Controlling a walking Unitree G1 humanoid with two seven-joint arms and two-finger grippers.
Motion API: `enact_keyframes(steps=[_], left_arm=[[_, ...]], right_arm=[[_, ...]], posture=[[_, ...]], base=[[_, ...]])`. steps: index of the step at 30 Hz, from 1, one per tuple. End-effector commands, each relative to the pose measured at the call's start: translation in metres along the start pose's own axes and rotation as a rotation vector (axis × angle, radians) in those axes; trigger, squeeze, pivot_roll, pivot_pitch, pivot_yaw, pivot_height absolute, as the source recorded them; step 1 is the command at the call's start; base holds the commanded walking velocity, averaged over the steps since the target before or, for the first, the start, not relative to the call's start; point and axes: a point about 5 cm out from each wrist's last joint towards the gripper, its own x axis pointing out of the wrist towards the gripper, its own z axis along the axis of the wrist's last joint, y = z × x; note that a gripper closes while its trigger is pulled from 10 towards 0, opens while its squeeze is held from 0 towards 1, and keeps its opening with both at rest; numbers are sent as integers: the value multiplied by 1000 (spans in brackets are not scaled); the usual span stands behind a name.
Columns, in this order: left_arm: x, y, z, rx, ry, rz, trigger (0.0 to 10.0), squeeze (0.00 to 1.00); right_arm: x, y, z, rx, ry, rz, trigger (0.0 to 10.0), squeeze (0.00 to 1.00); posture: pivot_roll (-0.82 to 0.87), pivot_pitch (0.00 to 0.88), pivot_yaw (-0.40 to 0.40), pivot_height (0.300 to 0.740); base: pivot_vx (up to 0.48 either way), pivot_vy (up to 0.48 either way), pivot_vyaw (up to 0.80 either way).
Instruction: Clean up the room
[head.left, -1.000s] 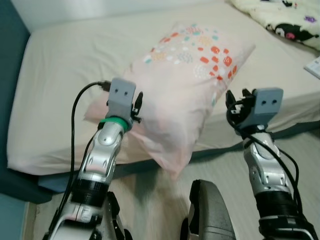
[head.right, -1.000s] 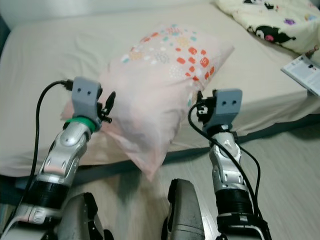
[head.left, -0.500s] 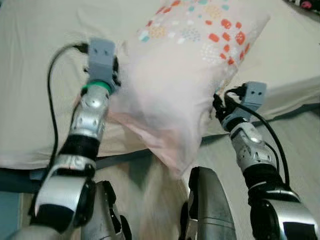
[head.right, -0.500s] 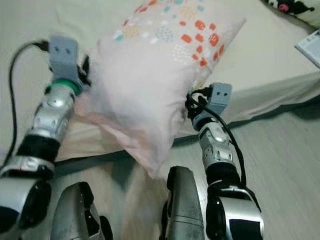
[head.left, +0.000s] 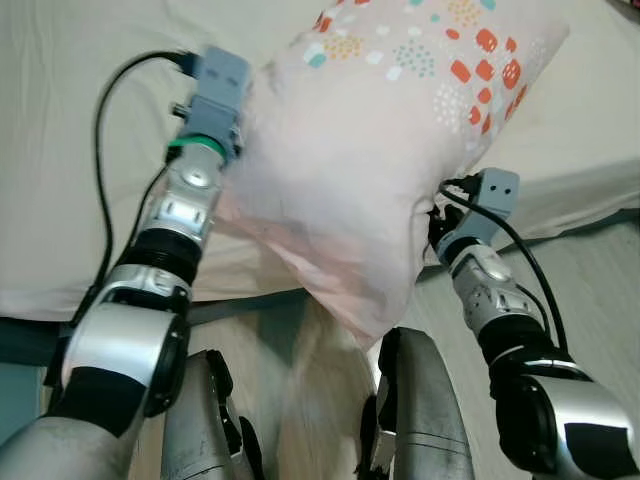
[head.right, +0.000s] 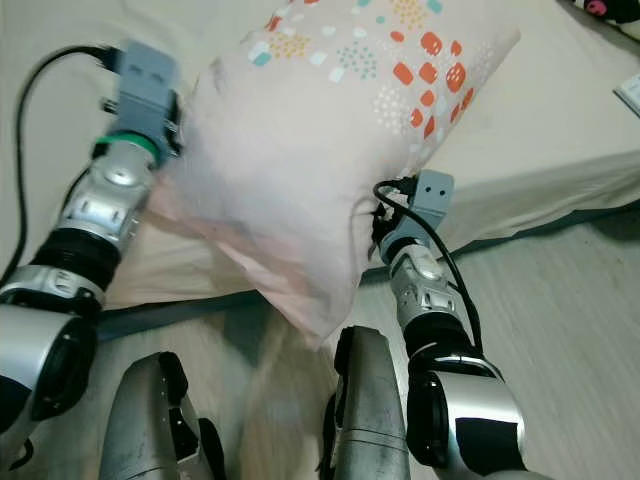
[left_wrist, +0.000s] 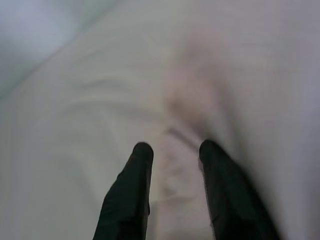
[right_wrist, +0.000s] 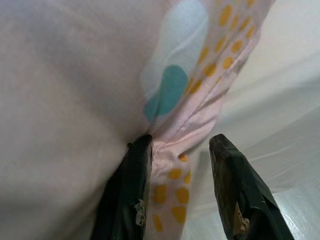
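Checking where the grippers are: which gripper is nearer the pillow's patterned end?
Right. The right gripper has its open fingers around the pillow edge close under its dotted end; the left gripper is open beside the plain pink side, farther from the pattern.

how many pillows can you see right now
1. A pink pillow with coloured spots lies partly over the edge of the bed, between the left gripper and the right gripper. Others may lie beyond what the views take in.
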Motion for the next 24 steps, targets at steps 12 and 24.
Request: enact_keyframes(steps=[12, 24], left_arm=[[-24, 3, -37, 17, -22, -476, 10000, 0], [-81, 3, -65, -71, -21, -586, 10000, 0]], right_arm=[[3, -32, 32, -188, -61, -62, 10000, 0], [22, 39, 80, -310, -186, 193, 10000, 0]], posture=[[-7, 316, 46, 525], [10, 314, 26, 525]], base=[[0, 0, 0], [0, 0, 0]])
